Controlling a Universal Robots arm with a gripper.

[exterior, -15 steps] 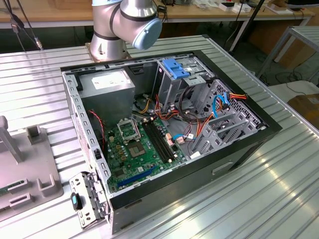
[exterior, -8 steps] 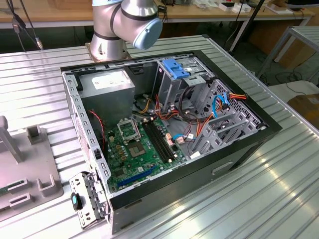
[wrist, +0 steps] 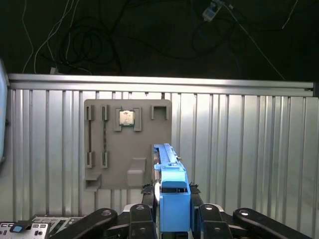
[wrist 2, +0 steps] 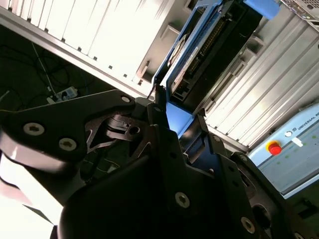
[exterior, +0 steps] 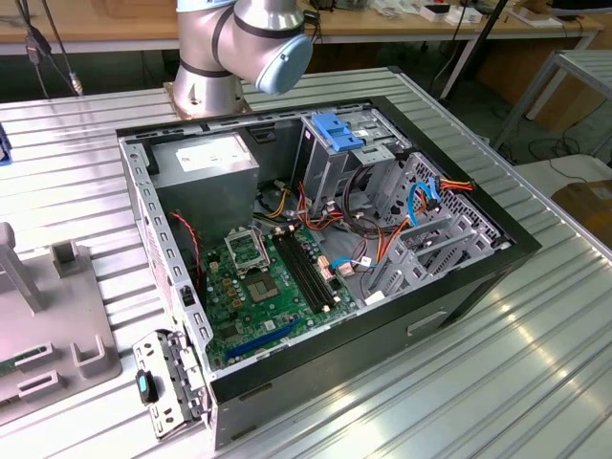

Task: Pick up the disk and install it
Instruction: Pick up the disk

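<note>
**Holding the disk (wrist: 174, 204) clamped edge-on between the fingers (wrist: 148, 195)**

In the exterior view, a grey fixture plate (exterior: 57, 325) lies on the ribbed desk (exterior: 497, 382) at the exterior view's left. The open computer case (exterior: 435, 320) sits in the middle. Its drive cage (exterior: 330, 172), topped by a blue latch (exterior: 337, 129), stands further toward the exterior view's right among loose cables (exterior: 368, 229).

In the first wrist view the gripper (wrist: 172, 191) looks down on the desk. The fingers are closed on the disk, one on each side of its blue carrier. The drive runs straight out past the fingertips. The fixture plate, with a chip (wrist: 126, 118) seated in it, lies beyond the fingertips and slightly to one side. I cannot tell whether the far end of the disk is clear of the plate.

In the second wrist view the disk (wrist 2: 214, 45) reaches well beyond the fingers with its connector edge showing. A control box with a red button (wrist 2: 273, 148) sits past the edge of the desk.

The step in hand looks like the carry with the disk gripped. To do it well:

- **Grip:** keep the clamp even and firm so the long drive does not pivot about the fingertips.
- **Alignment:** hold the disk's length in line with the fingers rather than letting it sag.
- **Pace:** keep motion slow, since most of the weight hangs beyond the grip.
- **Hazards:** the cables around the cage are the likely snag, and the carrier's plastic edges should not scrape on metal.
</note>
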